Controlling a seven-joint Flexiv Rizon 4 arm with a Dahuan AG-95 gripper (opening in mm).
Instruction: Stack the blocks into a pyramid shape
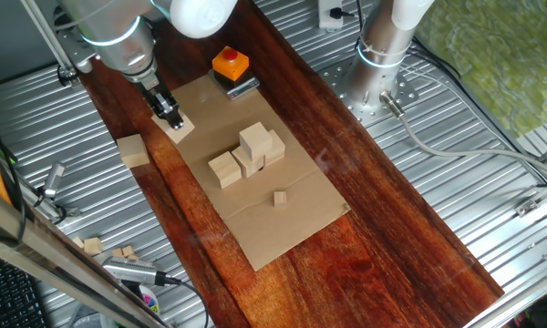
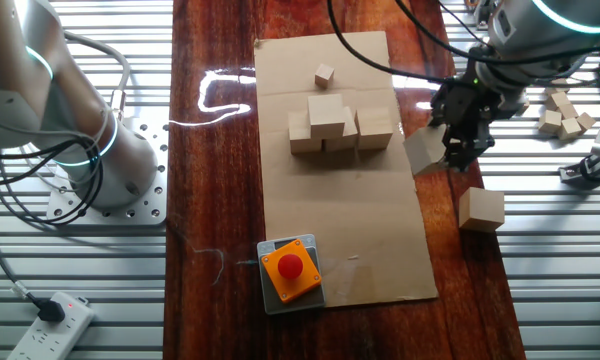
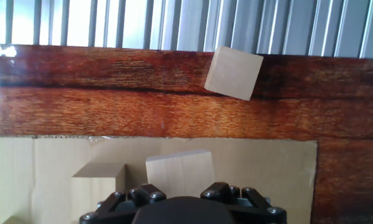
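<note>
Dark polished wood forms the worktop [image 1: 383,228], overlaid by a cardboard sheet [image 1: 283,232]. One wooden cube [image 2: 425,150] is clamped in the pincer [image 2: 458,140] above the sheet's edge. Four cubes [image 2: 332,125] are clustered mid-sheet, one stacked on top; another cube [image 2: 481,210] lies apart on the bare wood.

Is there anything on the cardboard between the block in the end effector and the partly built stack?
Nothing visible. The end effector holds a pale wooden cube at the brown cardboard sheet's edge. Bare cardboard separates it from the stacked pale wooden cubes. The tiny wooden cube and orange button box sit off that line.
</note>
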